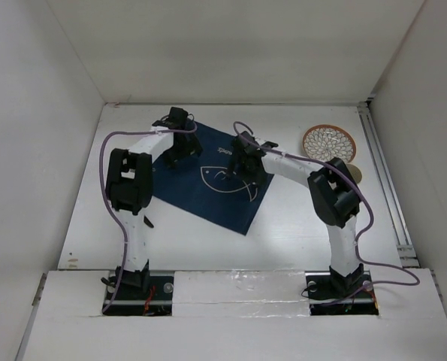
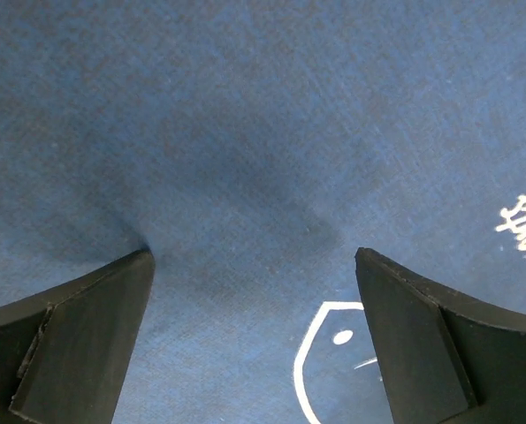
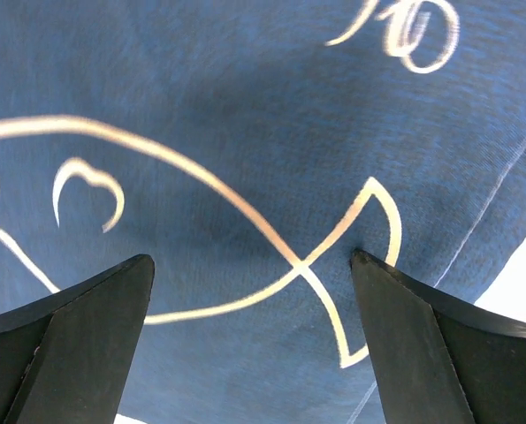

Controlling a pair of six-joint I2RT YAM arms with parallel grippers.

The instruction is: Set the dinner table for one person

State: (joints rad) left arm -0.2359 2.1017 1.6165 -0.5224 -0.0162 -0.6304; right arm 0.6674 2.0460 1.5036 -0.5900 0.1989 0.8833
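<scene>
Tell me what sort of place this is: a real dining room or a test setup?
Most likely a lab test cell, not a dining room. Plain white walls box in the white tabletop on three sides, with staged-looking props on it: a dark blue fish-print placemat and a patterned plate.

Bright, even overhead light on the dinner table — soft shadows on the placemat, its lettering blurred.

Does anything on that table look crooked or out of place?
The blue placemat lies skewed, its edges angled to the white table. The patterned plate sits off it, far right. Nothing looks spilled.
</scene>
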